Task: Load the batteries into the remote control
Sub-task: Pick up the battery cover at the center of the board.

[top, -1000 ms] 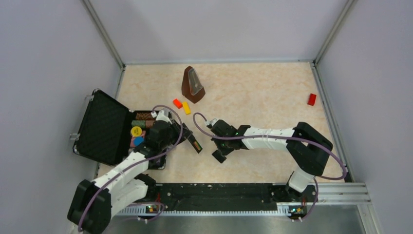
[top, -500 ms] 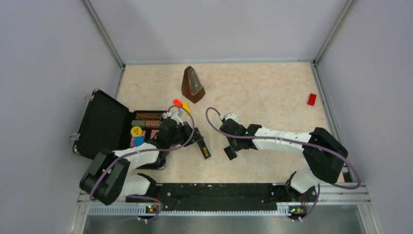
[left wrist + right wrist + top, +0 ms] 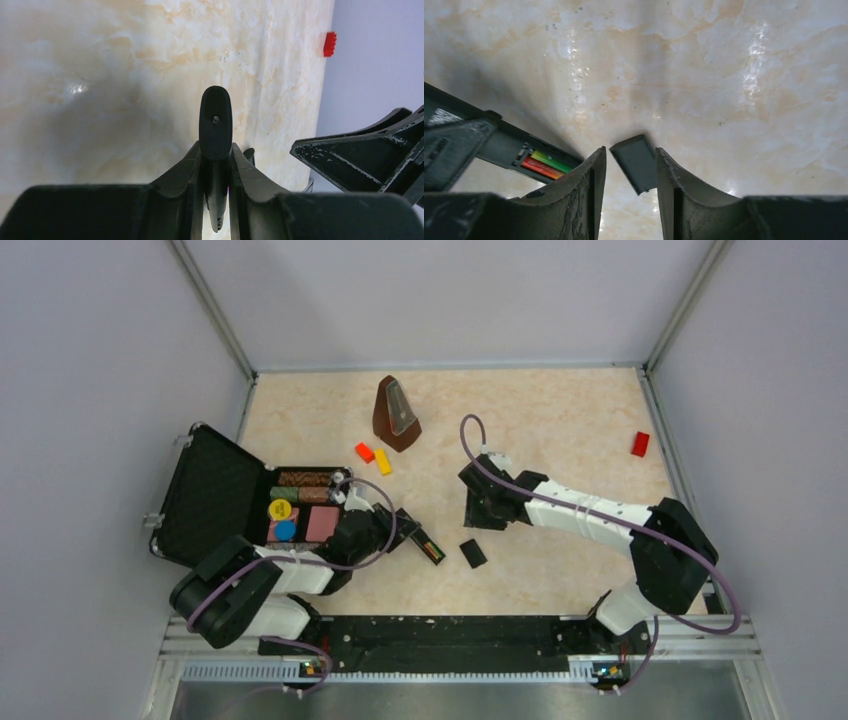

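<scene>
right, the left gripper (image 3: 398, 528) is clamped tight on the remote control (image 3: 425, 545), which points toward four o'clock. its open bay shows the batteries (image 3: 544, 165) seated, green and red stripes side by side. the right gripper (image 3: 629, 152) hangs with jaws parted, gripping nothing. the small black cover (image 3: 473, 553) lies flat on the table (image 3: 560, 430) at three o'clock of the remote's end, not touching. bare table runs on to the right wall, with only a red block (image 3: 640, 443) by that edge. the open case (image 3: 215, 500) crowds nine o'clock.
</scene>
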`<control>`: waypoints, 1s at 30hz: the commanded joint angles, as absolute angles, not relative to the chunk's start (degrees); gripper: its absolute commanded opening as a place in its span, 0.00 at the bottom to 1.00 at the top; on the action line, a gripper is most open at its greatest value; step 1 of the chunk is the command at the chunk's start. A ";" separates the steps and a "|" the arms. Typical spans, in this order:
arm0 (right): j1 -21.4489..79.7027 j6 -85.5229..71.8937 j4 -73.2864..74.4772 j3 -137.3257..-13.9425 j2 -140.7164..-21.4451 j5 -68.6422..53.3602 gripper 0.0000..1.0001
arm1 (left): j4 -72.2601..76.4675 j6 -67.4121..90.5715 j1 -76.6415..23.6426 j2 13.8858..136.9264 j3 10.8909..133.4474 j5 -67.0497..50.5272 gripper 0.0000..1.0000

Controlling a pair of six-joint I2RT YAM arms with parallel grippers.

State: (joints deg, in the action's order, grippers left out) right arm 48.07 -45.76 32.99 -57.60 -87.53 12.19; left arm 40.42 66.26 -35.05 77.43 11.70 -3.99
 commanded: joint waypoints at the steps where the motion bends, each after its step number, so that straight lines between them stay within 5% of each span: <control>1: 47.18 -61.53 34.59 -60.98 -87.48 10.45 0.40 | 48.86 73.33 -39.44 76.79 8.39 11.43 0.00; 12: 46.91 -83.17 37.09 -58.00 -88.75 5.22 0.28 | 47.81 76.87 -44.32 75.32 5.63 20.81 0.00; 30: 44.38 -88.23 36.19 -56.53 -97.82 2.61 0.29 | 42.59 71.50 -45.42 70.99 8.40 21.34 0.00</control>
State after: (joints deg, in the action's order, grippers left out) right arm 45.58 -86.63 36.47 -56.66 -96.31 2.33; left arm 42.81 73.97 -45.06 72.34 6.66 20.23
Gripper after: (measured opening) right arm 0.286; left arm 0.234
